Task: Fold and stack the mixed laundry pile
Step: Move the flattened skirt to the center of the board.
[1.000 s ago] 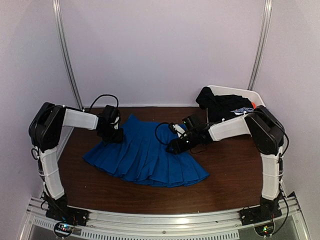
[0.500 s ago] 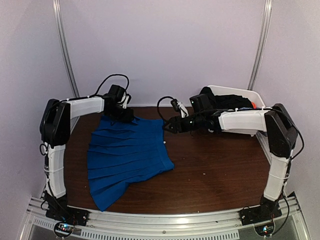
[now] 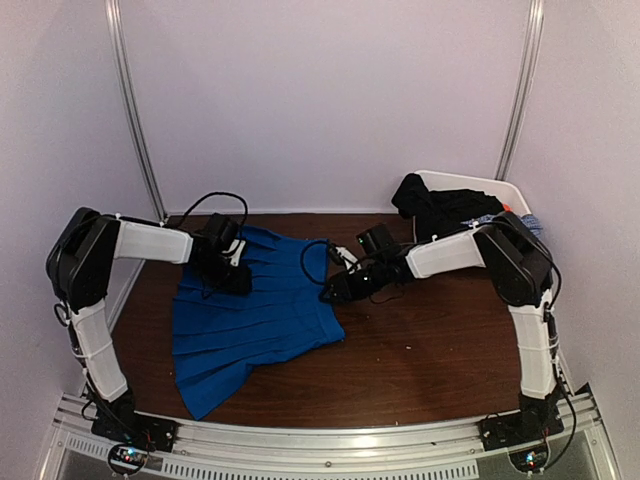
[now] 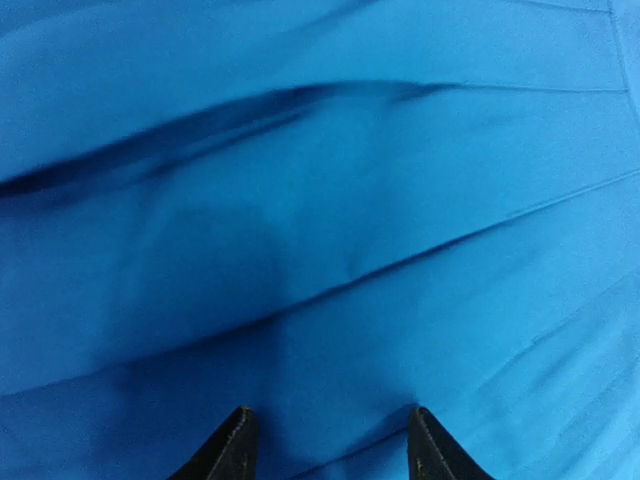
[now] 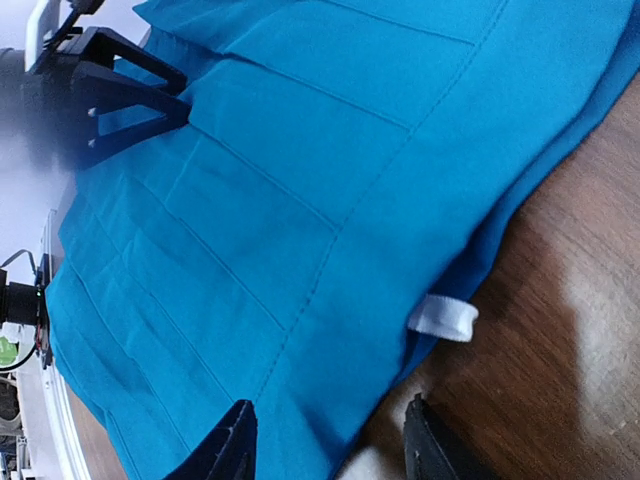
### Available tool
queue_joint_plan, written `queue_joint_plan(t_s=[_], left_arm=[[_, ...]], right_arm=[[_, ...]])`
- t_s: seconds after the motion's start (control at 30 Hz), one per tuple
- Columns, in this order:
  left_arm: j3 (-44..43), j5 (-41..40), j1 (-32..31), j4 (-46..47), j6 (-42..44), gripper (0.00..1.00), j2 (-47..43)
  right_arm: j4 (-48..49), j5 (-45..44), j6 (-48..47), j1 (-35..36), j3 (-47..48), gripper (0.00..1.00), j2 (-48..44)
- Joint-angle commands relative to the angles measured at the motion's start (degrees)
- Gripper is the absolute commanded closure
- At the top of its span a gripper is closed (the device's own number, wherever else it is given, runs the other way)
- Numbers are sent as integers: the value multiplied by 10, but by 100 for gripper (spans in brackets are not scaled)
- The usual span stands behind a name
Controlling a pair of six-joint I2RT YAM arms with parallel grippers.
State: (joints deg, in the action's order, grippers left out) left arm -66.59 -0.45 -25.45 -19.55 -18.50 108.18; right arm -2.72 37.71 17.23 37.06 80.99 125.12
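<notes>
One garment lies spread on the worktop (image 3: pixel 430 350): the royal-blue pleated piece (image 3: pixel 255 315). It is flat on the left half, its flared hem reaching toward the near left corner and its narrower band end toward the right. It looks laid out this way so the pleats sit straight before a fold.

Farther in, the left gripper (image 3: pixel 235 282) hangs low over the cloth's far-left part. Its wrist view shows fingers (image 4: pixel 228 450) apart with only blue fabric beyond them and nothing pinched. Level with it, the right gripper (image 3: pixel 330 292) sits at the garment's right edge. Its jaws are likewise apart, straddling the line where cloth meets bare wood, just by a small white loop tag (image 5: pixel 443 318). I judge the right one is placed to take the band end and the left one the pleats, so the piece can be lifted evenly and folded.

Farthest back, in the far right corner, the white tub (image 3: pixel 470 182) holds the rest. The black garment (image 3: pixel 440 208) is draped over its rim, with a sliver of orange-red cloth (image 3: pixel 505 208) beside it. Both are yet to be folded.
</notes>
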Motion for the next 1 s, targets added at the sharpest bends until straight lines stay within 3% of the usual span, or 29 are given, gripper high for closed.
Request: queue_joint_plan(t_s=[0.0,0.23,0.37,0.47,0.6,0.73,0.97], left_arm=[[-26,14,-6,66,0,51,59],[-135,44,-74,56,2,57,157],[-182,51,-107,38,-10,56,178],[-183,57,-108,38,-21,53,164],[-153,22,-108,33,5,42,89],[-69,-13,-108,40,26,33,-28],[109,33,-107,93,5,20,-211]], right_arm=[[25,2,-3,-6,-64,50,-32],[61,-18,28,-19,-207,65,-82],[77,-41,41,-59,-305,66,-163],[45,-66,19,-68,-316,59,-219],[40,-13,-19,-58,-302,51,-271],[25,-29,-106,-5,-307,44,-327],[13,-80,-225,68,-315,40,-339]])
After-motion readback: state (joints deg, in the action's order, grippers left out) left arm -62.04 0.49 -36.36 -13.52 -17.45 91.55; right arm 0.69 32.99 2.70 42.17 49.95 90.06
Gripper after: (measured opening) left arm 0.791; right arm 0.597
